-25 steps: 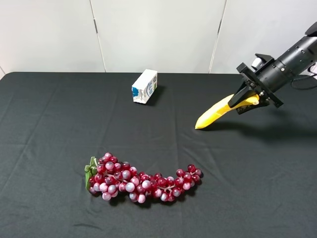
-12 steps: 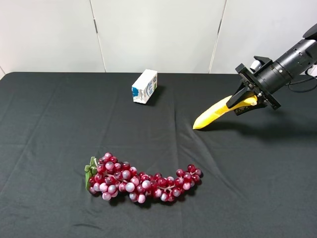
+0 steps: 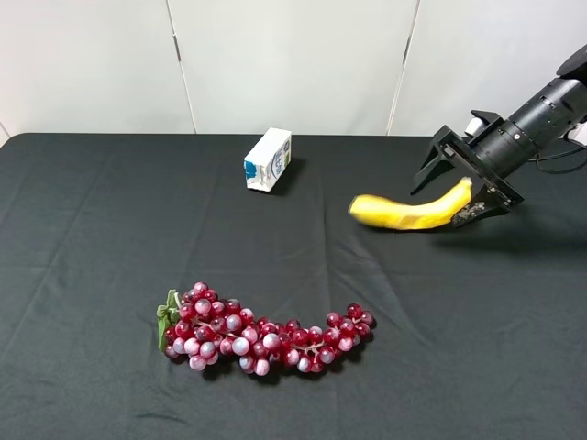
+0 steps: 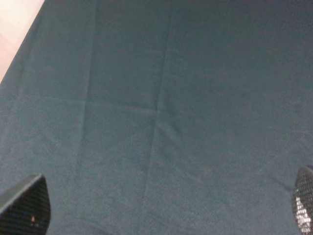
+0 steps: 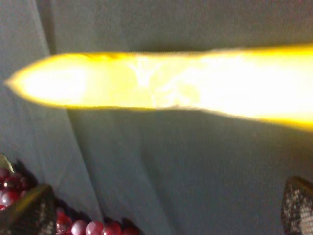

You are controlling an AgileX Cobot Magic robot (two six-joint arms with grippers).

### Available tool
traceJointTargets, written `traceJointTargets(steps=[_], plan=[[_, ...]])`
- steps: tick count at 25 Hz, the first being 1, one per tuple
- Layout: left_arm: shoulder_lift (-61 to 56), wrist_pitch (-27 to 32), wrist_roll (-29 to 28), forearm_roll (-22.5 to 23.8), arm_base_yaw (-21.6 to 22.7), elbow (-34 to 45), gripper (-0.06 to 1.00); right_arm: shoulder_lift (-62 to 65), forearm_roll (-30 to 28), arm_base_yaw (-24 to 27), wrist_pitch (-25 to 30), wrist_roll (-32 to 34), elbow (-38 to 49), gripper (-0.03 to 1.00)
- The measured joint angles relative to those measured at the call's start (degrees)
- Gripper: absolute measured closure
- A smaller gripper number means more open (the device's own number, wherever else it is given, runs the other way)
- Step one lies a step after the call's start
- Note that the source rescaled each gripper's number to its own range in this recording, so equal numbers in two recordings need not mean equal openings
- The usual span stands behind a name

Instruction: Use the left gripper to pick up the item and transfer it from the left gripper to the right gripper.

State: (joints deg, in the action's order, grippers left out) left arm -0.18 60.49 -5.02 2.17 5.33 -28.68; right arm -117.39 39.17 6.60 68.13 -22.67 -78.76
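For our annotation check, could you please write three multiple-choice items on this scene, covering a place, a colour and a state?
1. Where is the carton?
A. at the back of the table, near the wall
B. at the front edge
C. in a claw

2. What colour are the grapes?
A. green
B. red
C. black

3. How does the right claw stand around the banana?
A. clamped shut
B. open
C. out of view

Answers:
1 A, it lies near the wall.
2 B, the berries are red.
3 B, the fingers are spread apart.

Evenly lit from above, soft shadows on the table (image 3: 110,229). Banana (image 5: 195,83) overexposed and motion-blurred in the right wrist view, smeared overhead too. Left wrist view soft, grainy.
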Motion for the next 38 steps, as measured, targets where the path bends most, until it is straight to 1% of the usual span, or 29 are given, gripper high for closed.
traceJointTargets(steps=[14, 21, 24, 29, 34, 38], plan=[[0.0, 0.0, 0.0, 0.0, 0.0, 0.0, -0.06, 0.44, -0.06, 0.0, 0.0, 0.06, 0.0, -0.03], [0.0, 0.0, 0.0, 0.0, 0.0, 0.0, -0.06, 7.22, -2.79, 0.0, -0.52, 0.06, -3.17, -0.03], [0.0, 0.0, 0.0, 0.0, 0.0, 0.0, -0.06, 11.88, -4.88, 0.0, -2.12, 0.06, -3.2, -0.03], [0.0, 0.0, 0.0, 0.0, 0.0, 0.0, -0.06, 20.44, -11.0, 0.0, -4.16, 0.51, -3.2, -0.03], [0.0, 0.0, 0.0, 0.0, 0.0, 0.0, -0.06, 28.96, -14.66, -0.07, -4.67, 1.59, -3.07, -0.03], [0.0, 0.0, 0.0, 0.0, 0.0, 0.0, -0.06, 35.65, -18.74, -2.06, -5.11, 2.14, -2.03, -0.03]])
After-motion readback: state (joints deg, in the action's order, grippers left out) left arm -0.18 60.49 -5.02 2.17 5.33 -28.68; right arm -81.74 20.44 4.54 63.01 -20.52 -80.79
